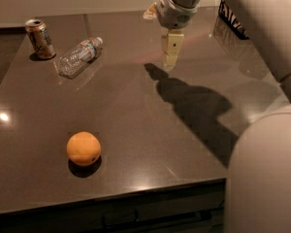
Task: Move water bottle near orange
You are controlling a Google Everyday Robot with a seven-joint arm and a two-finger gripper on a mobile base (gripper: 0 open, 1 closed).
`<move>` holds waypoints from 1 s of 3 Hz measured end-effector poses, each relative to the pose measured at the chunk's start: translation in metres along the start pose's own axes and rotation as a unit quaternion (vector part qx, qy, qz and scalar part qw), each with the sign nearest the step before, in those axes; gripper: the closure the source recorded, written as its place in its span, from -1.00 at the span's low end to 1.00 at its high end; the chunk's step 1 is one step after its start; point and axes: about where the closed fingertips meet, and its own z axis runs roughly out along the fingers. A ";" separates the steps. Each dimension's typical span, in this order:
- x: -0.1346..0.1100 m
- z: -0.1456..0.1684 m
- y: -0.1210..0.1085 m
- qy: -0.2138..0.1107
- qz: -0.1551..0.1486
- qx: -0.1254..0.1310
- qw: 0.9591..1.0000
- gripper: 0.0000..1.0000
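Observation:
The water bottle (79, 57) is clear crinkled plastic with a white cap and lies on its side at the back left of the dark table (136, 110). The orange (83, 148) sits near the front left edge, well apart from the bottle. My gripper (171, 57) hangs from the arm above the back middle of the table, pointing down, to the right of the bottle and holding nothing.
A tan-gold drink can (40, 38) stands upright at the back left, just left of the bottle. A dark basket-like object (231, 18) sits at the back right. My arm's pale body (266, 169) fills the right side of the view.

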 end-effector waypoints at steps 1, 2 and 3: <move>-0.027 0.021 -0.028 0.006 -0.047 -0.003 0.999 -1.00; -0.047 0.039 -0.050 0.021 -0.092 -0.007 0.995 -1.00; -0.062 0.054 -0.063 0.028 -0.142 -0.015 0.989 -1.00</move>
